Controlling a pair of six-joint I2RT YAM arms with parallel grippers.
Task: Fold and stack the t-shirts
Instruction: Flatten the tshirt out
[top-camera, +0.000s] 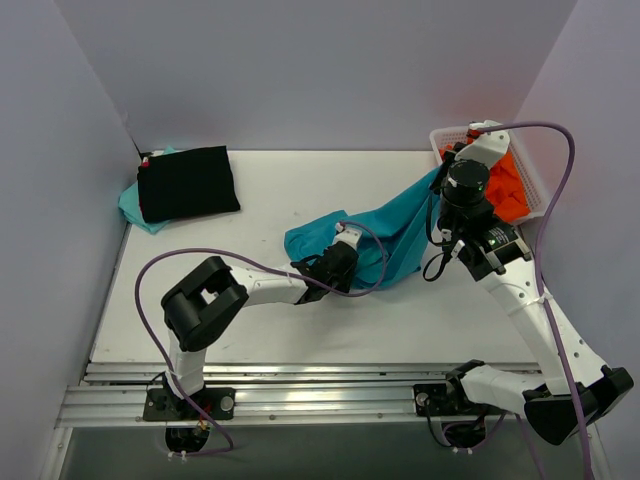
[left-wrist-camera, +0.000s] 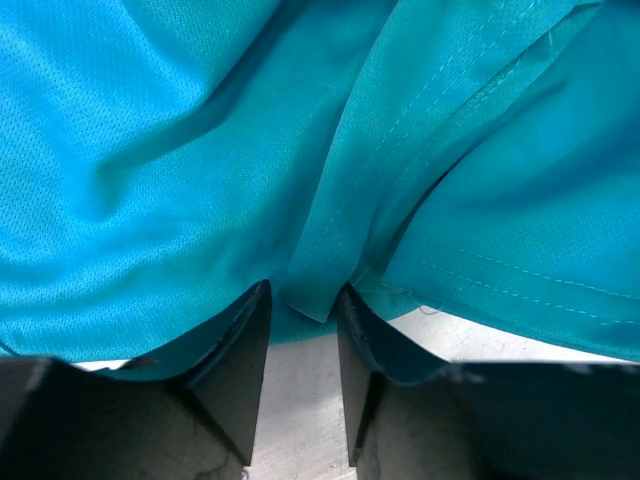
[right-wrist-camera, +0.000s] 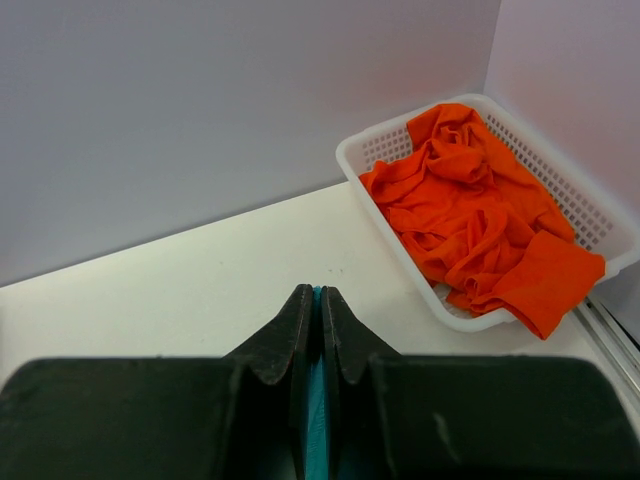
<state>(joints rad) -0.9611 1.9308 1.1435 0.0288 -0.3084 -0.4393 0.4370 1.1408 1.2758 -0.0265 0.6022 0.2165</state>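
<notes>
A teal t-shirt (top-camera: 395, 235) hangs stretched from the table's middle up toward the right. My right gripper (top-camera: 445, 190) is shut on its raised end; a teal strip (right-wrist-camera: 316, 420) shows between the closed jaws of that gripper (right-wrist-camera: 316, 292). My left gripper (top-camera: 340, 262) is low at the shirt's near hem, jaws apart, with a fold of teal cloth (left-wrist-camera: 200, 150) just past the tips of the gripper (left-wrist-camera: 303, 300). A folded black t-shirt (top-camera: 187, 182) lies on another teal one (top-camera: 130, 205) at the far left. Orange t-shirts (top-camera: 510, 185) (right-wrist-camera: 470, 220) lie crumpled in the basket.
The white mesh basket (top-camera: 445, 135) (right-wrist-camera: 352, 150) stands at the far right corner against the walls. Grey walls close the table (top-camera: 300, 180) on the left, back and right. Purple cables loop from both arms over the near table.
</notes>
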